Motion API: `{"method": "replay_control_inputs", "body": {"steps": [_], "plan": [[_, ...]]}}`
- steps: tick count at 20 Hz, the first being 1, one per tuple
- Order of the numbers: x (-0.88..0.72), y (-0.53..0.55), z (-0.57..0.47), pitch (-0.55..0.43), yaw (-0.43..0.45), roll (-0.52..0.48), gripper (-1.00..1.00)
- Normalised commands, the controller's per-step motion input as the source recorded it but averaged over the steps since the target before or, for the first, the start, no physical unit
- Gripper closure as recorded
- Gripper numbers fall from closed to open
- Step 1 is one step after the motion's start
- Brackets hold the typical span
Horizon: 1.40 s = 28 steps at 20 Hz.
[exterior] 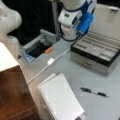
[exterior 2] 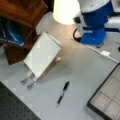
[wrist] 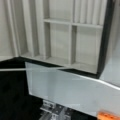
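Note:
An open grey cash box (exterior: 88,61) with a divided tray (wrist: 62,37) stands at a front view's right; its corner (exterior 2: 107,97) shows at a front view's bottom right. The arm's white and blue end (exterior: 83,21) hangs over the box's rear left corner. My gripper's fingers show at the wrist view's bottom. The wrist view looks down on the tray compartments and the table edge. A black pen (exterior: 93,92) (exterior 2: 62,93) lies on the table in front of the box. A white spiral notebook (exterior: 61,98) (exterior 2: 42,56) lies beside the pen.
A white cable with a small adapter (exterior: 50,61) (exterior 2: 105,53) runs across the table. An orange object (exterior: 48,50) (wrist: 107,116) lies by a dark recess (exterior: 37,48). A wooden box (exterior: 12,95) (exterior 2: 22,12) stands next to the notebook. The arm's blue end hangs behind.

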Motion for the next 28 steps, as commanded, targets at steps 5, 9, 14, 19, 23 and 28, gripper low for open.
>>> {"method": "replay_control_inputs", "body": {"steps": [5,9,14,19,23,28], "plan": [[0.02,-0.14,0.04,0.071,0.044,-0.553,-1.0],[-0.03,-0.13,-0.04,-0.006,0.028,-0.445,-1.0],[-0.04,-0.15,-0.07,-0.045,0.053,-0.332,-1.0],[-0.05,-0.2,-0.07,-0.108,0.02,-0.24,-1.0],[-0.08,-0.27,-0.06,-0.155,0.007,-0.17,-1.0],[-0.12,-0.19,-0.05,-0.13,0.048,-0.1,-1.0]]}}
